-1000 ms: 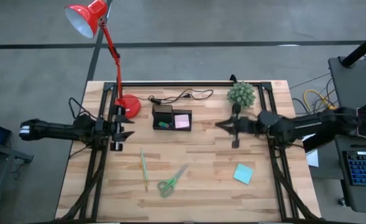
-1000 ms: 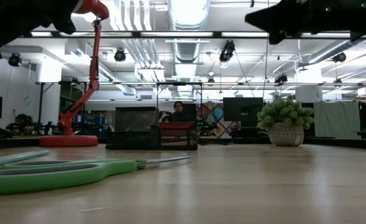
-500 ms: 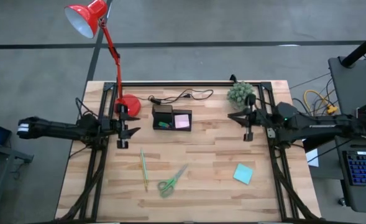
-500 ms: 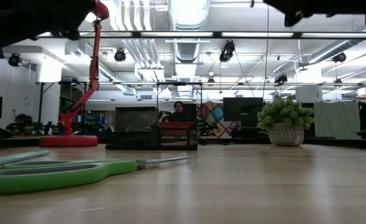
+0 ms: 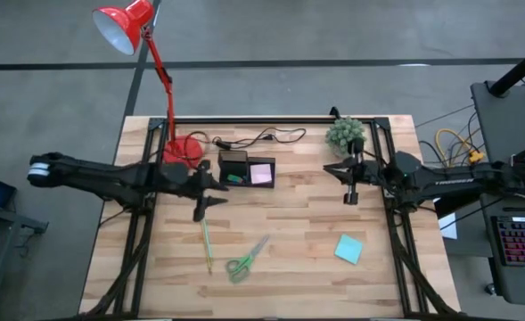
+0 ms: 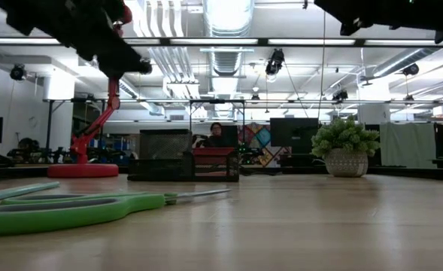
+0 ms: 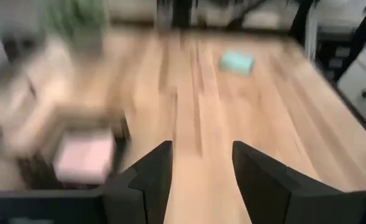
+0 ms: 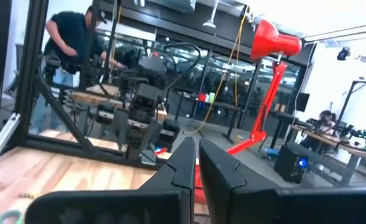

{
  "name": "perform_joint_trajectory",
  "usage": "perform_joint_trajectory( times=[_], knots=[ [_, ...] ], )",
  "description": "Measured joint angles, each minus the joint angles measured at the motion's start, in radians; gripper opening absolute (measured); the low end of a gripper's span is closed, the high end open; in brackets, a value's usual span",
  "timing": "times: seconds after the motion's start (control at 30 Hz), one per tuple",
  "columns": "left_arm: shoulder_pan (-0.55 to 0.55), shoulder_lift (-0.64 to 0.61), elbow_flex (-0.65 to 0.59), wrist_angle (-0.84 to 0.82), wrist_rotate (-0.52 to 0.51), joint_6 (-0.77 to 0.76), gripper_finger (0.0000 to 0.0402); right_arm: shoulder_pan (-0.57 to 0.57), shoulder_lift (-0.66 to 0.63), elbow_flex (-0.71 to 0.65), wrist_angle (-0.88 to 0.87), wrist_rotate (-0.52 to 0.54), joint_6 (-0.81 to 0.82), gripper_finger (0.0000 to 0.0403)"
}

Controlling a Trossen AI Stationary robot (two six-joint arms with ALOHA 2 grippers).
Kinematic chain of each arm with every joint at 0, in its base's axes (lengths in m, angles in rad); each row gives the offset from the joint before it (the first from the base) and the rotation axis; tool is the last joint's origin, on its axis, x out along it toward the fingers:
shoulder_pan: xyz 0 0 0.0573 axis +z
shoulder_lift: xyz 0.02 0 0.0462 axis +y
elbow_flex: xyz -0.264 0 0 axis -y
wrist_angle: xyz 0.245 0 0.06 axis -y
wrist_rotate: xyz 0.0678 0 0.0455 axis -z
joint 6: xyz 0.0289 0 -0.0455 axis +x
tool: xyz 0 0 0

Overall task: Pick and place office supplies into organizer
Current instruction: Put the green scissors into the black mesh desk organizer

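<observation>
The black organizer stands at the table's far middle, with a pink sticky pad and a small green piece inside. A thin green pencil and green-handled scissors lie flat near the front. A teal pad lies at the near right. My left gripper hovers open just left of the organizer, above the pencil's far end. In the left wrist view the left gripper has nothing between its fingers. My right gripper is shut and raised beside the plant, holding nothing.
A red desk lamp's base sits left of the organizer and a black cable behind it. A potted plant stands at the far right, close to my right gripper. People show in the room beyond the table. Bare wood lies between the scissors and the teal pad.
My left gripper has swung out from the table's left edge toward the organizer and tipped down from pointing somewhat upward to a little below level, staying open. My right gripper has drawn back a little toward the table's right edge, still shut. No object has moved.
</observation>
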State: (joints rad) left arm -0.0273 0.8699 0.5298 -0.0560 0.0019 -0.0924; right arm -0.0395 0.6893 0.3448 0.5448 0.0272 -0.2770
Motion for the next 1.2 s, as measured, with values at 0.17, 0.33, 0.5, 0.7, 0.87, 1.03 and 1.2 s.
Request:
perform_joint_trajectory(
  times=[0.17,0.33,0.5,0.7,0.87,1.03,1.2],
  knots=[
    [-0.046,0.092,0.145,-0.243,0.034,-0.208,0.0155,-0.002,0.001,0.026,-0.012,0.000,-0.004,0.0013],
    [-0.155,0.181,0.206,-0.270,0.049,-0.296,0.0155,-0.002,0.000,0.027,-0.015,0.000,-0.038,0.0013],
    [-0.303,0.297,0.277,-0.268,-0.005,-0.326,0.0155,-0.002,0.001,0.027,-0.014,0.000,-0.072,0.0013],
    [-0.428,0.464,0.367,-0.268,-0.043,-0.375,0.0155,-0.002,0.001,0.027,-0.013,0.000,-0.099,0.0013],
    [-0.513,0.611,0.443,-0.268,-0.049,-0.375,0.0155,-0.002,0.001,0.027,-0.013,0.000,-0.098,0.0013],
    [-0.564,0.727,0.521,-0.292,-0.050,-0.423,0.0155,-0.002,0.001,0.027,-0.015,0.000,-0.089,0.0013],
    [-0.599,0.797,0.566,-0.371,-0.056,-0.486,0.0155,-0.002,0.001,0.027,-0.016,0.000,-0.063,0.0013]
  ],
)
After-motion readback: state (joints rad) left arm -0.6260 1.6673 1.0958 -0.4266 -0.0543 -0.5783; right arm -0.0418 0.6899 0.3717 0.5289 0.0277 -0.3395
